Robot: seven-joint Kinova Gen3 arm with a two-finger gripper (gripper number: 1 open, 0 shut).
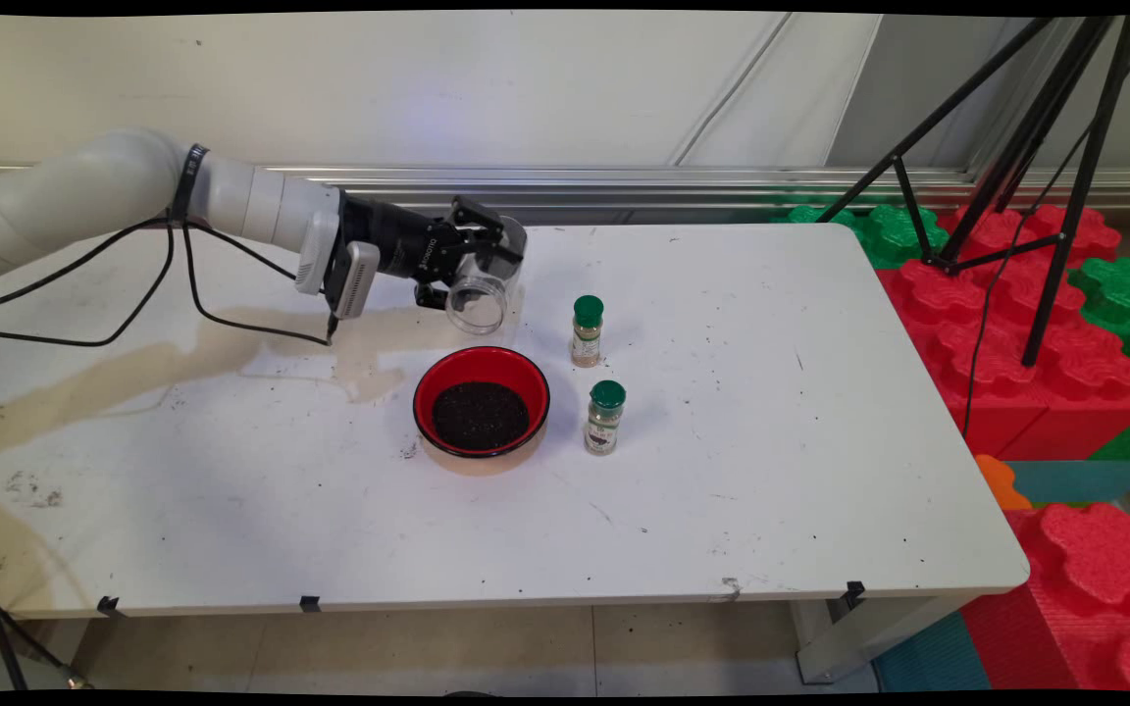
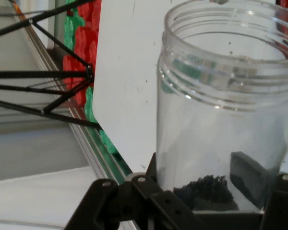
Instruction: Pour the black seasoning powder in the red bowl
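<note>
My gripper (image 1: 487,263) is shut on a clear plastic jar (image 1: 483,284), held tipped over above the table just behind a red bowl (image 1: 482,400) with dark grains in it. In the hand view the clear plastic jar (image 2: 225,110) fills the right side, its threaded mouth at the top, with a small heap of dark grains (image 2: 204,189) left near its base. One black finger pad (image 2: 247,179) shows through the jar's wall. Two spice bottles with green caps stand to the right of the bowl, one farther back (image 1: 587,330) and one nearer (image 1: 605,417).
A black tripod (image 1: 1016,176) stands on red and green foam blocks (image 1: 1026,333) off the table's right side. Brownish stains (image 1: 231,343) and scattered dark specks mark the white table (image 1: 771,471). Black cables (image 1: 182,284) hang from the arm.
</note>
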